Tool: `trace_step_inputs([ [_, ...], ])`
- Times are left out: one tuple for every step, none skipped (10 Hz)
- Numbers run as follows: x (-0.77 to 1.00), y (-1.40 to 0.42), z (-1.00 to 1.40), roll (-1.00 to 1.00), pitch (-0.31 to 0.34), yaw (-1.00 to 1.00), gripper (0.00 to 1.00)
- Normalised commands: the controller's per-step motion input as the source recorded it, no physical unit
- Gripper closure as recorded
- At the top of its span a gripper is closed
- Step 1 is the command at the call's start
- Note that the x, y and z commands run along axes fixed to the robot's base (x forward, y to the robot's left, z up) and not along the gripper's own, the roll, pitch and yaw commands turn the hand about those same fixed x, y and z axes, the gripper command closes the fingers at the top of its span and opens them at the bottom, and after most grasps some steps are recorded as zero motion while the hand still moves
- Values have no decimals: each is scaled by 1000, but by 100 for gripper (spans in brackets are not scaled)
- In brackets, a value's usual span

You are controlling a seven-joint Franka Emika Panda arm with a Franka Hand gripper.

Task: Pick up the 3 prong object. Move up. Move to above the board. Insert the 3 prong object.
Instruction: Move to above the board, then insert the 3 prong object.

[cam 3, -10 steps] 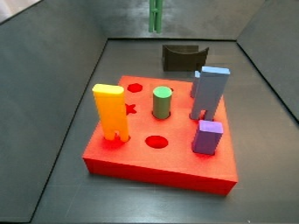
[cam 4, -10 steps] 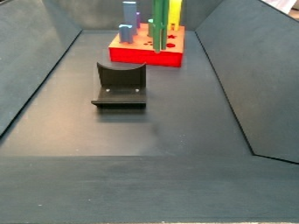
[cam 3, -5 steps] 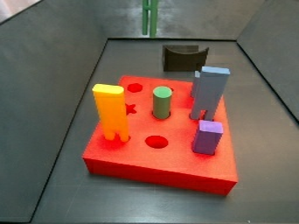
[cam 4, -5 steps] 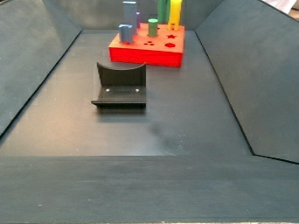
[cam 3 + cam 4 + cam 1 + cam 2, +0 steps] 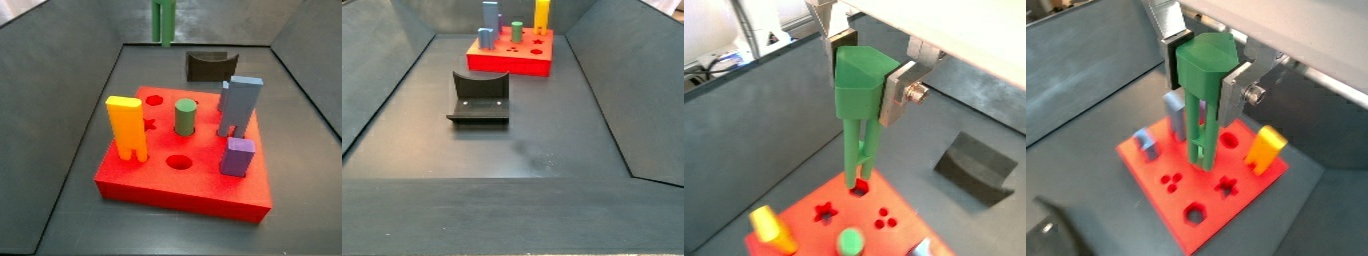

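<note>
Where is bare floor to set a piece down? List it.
Bare floor runs from the fixture toward the camera. The board is crowded with upright pieces. The gripper holds the 3 prong object high above it.

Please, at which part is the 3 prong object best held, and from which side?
At its blocky head, as the tool holds it now: flat fingers pressing two opposite flat faces, coming from above. This probably suits insertion, because the thin legs hang free over the board.
</note>
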Motion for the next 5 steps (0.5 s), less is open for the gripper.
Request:
trace_step_inputs([
  [-8, -479, 183, -17, 88, -25, 100],
  [26, -220, 88, -13, 102, -10, 100],
  [349, 737, -657, 239, 6, -60, 100],
  [414, 729, -691, 23, 10, -217, 100],
  [780, 566, -786, 0, 51, -254, 100],
])
